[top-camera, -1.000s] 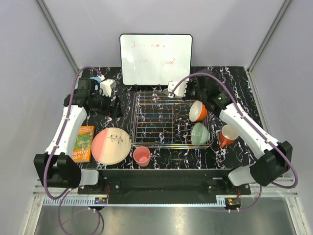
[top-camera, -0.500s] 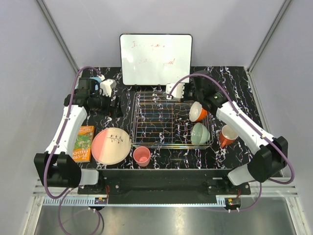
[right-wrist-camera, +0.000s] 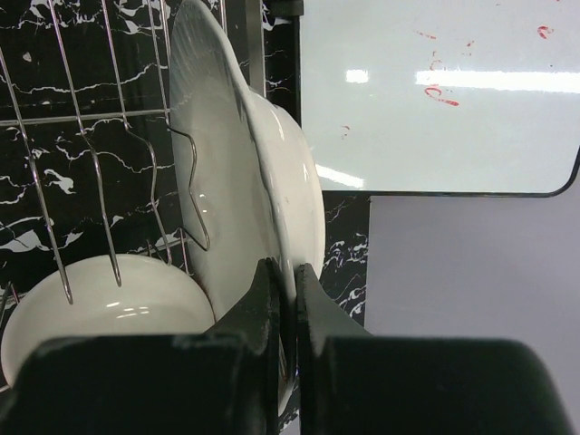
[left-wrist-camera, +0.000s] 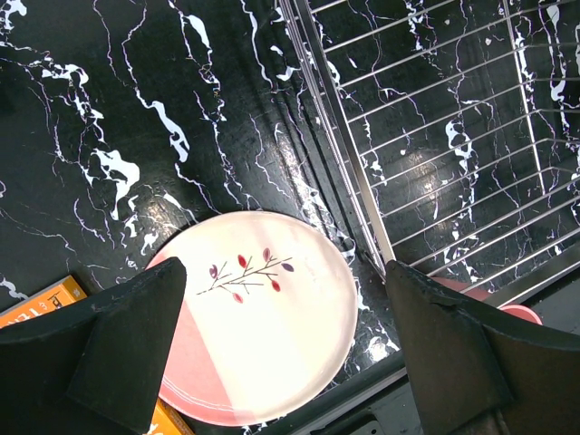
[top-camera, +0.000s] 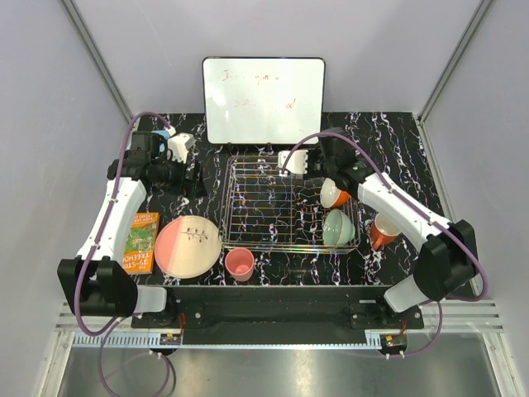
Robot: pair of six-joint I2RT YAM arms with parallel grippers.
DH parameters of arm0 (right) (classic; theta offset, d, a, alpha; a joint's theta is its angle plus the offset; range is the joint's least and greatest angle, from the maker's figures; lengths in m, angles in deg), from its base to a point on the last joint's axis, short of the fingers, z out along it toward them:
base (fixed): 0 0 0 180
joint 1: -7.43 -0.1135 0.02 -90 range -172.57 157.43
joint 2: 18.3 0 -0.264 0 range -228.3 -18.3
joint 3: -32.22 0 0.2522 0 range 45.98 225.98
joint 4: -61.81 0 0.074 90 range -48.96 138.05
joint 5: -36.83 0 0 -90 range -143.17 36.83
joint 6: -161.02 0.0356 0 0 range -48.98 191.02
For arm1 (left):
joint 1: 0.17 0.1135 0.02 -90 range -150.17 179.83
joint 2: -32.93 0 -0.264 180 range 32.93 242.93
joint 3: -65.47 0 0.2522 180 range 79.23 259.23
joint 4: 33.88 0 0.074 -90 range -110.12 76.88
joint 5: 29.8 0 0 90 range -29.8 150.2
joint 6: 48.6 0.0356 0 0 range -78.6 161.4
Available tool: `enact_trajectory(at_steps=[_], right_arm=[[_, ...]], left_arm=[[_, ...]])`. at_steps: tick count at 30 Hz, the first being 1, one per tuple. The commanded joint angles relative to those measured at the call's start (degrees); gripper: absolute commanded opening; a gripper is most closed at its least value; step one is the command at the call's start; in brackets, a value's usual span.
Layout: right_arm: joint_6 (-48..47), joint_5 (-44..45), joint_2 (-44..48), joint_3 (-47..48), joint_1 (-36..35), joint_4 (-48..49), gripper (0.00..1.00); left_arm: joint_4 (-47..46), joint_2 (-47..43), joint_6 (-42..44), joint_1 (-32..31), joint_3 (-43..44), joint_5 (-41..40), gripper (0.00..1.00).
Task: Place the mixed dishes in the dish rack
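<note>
Swung leftward, the right pincer (right-wrist-camera: 286, 276), clamped on the round white ceramic plate (right-wrist-camera: 227, 172), holds it upright, the silver wire dish rack (top-camera: 289, 246) just beneath, ready for slotting. Left pincer (left-wrist-camera: 285, 313) gapes, idle.

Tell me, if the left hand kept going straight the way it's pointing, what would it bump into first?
Probably the large pink plate with the twig drawing: in the wrist view it lies squarely ahead of the open left hand. Depth is unclear, though.

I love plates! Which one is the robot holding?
The white plate, pinched by the right gripper at the dish rack; the pink twig plate lies flat on the table.
</note>
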Motion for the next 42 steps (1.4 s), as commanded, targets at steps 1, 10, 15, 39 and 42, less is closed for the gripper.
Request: enact_trajectory(at_steps=[1,10,15,39,42], right_arm=[[-0.06,-0.35,1.27,-0.02,-0.41,4.23,0.00],[2.13,0.44,0.30,-1.43,-0.24,4.49,0.00],[4.42,0.09,-0.49,-2.31,0.91,5.02,0.04],[15.22,-0.18,4.69,-3.63,3.28,7.92,1.00],[19.17,0.88,6.80,-2.84,3.28,7.31,1.00]], left_arm=[[-2.14,0.37,0.44,0.42,0.15,0.85,0.94],[-2.23,-0.16,0.53,0.68,0.23,0.85,0.94],[-2.23,-0.16,0.62,0.86,0.23,1.20,0.94],[-2.14,-0.07,0.09,0.95,2.17,1.64,0.94],[-1.96,-0.24,0.26,1.03,2.34,1.38,0.94]])
